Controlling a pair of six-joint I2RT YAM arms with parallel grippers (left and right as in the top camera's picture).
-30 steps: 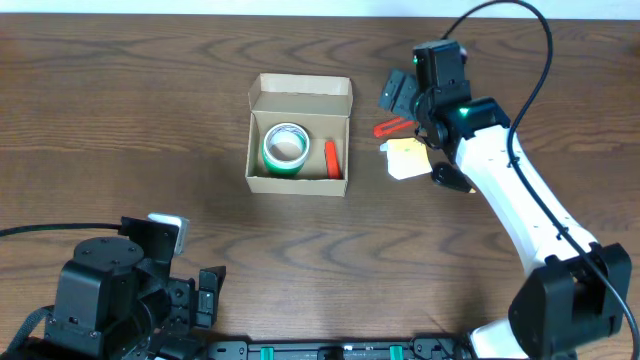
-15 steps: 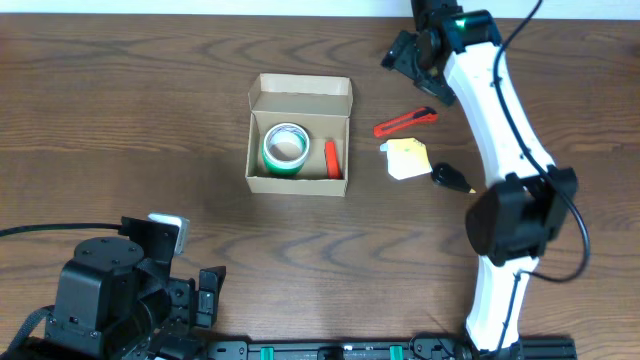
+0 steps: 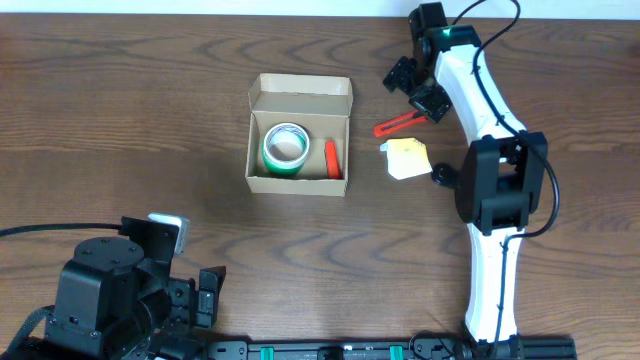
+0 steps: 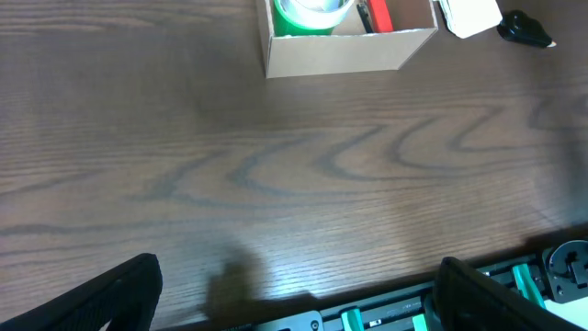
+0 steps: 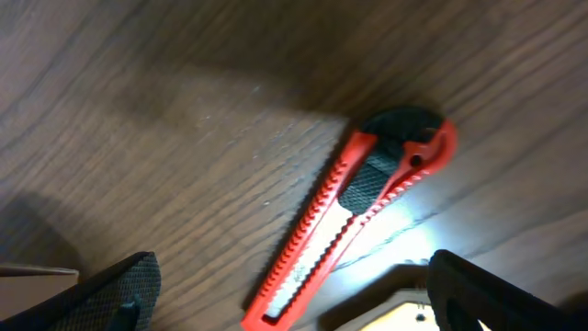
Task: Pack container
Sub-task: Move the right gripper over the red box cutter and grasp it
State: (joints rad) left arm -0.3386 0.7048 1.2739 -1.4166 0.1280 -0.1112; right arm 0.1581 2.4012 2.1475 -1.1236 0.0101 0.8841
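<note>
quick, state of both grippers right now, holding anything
Left gripper: open, holding nothing.
Right gripper: open, holding nothing, fingers spread over the red box cutter on the table.

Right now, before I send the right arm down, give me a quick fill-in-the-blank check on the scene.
1. The tape roll inside the container is ____.
2. The red utility knife lies ____ the container, on the table.
3. The right gripper hangs above the utility knife with its jaws ____.
Missing words: green; outside; open.
</note>
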